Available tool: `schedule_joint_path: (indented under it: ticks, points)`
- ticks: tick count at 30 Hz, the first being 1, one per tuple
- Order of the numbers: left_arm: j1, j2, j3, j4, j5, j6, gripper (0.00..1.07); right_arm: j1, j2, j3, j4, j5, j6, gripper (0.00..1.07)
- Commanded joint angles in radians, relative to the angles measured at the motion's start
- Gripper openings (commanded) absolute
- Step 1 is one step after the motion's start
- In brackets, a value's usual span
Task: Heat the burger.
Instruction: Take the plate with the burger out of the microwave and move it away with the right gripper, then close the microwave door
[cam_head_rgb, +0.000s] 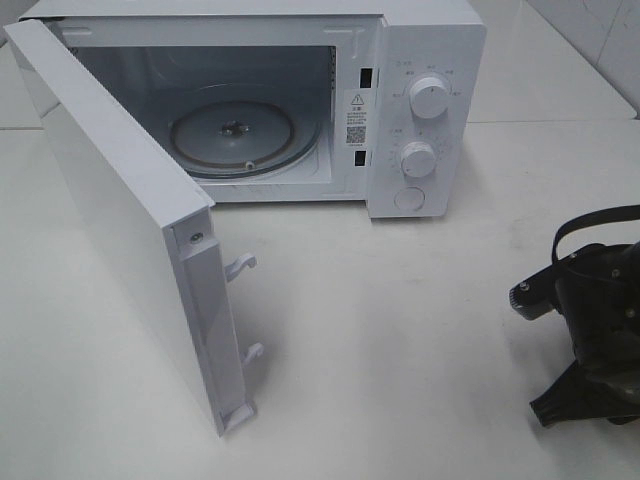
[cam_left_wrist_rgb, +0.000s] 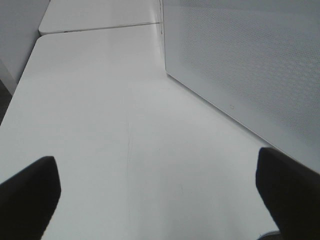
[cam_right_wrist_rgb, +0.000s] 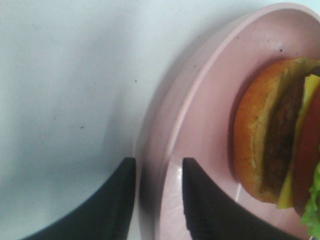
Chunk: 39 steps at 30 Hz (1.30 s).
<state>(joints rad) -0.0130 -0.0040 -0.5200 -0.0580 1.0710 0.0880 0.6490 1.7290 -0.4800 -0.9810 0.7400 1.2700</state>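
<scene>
We work on a plain white tabletop (cam_head_rgb: 400, 330) against pale tiles. The boxy white microwave (cam_head_rgb: 420, 90) stands at twelve o'clock, its door (cam_head_rgb: 110, 210) swung wide and its glass turntable (cam_head_rgb: 235, 132) bare. The tall bun-and-patty burger (cam_right_wrist_rgb: 280, 140) sits on a round pink plate (cam_right_wrist_rgb: 200, 125) outside it, at about four o'clock beneath our right gripper (cam_right_wrist_rgb: 159, 200), whose jaws straddle the plate's rim, slightly parted; whether they grip it we cannot tell. Our left gripper (cam_left_wrist_rgb: 157, 190) hangs spread wide, holding nothing. Loading, shutting and heating remain, we judge.
</scene>
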Motion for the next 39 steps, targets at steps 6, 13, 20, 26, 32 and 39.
schedule_joint_path:
  ticks: [6,13,20,26,32,39]
  points:
    - [0.004,-0.018,0.003,0.001,-0.003,-0.001,1.0,-0.006,-0.118,-0.003,0.073,0.008,-0.104,0.38]
    - [0.004,-0.018,0.003,0.001,-0.003,-0.001,1.0,-0.006,-0.299,-0.003,0.241,0.005,-0.314,0.38]
    - [0.004,-0.018,0.003,0.001,-0.003,-0.001,1.0,-0.006,-0.461,-0.005,0.386,-0.056,-0.518,0.38]
    - [0.004,-0.018,0.003,0.001,-0.003,-0.001,1.0,-0.006,-0.563,-0.049,0.561,-0.077,-0.754,0.47]
    - [0.004,-0.018,0.003,0.001,-0.003,-0.001,1.0,-0.006,-0.62,-0.128,0.775,-0.046,-1.013,0.78]
    - [0.004,-0.018,0.003,0.001,-0.003,-0.001,1.0,-0.006,-0.644,-0.195,0.868,0.05,-1.075,0.87]
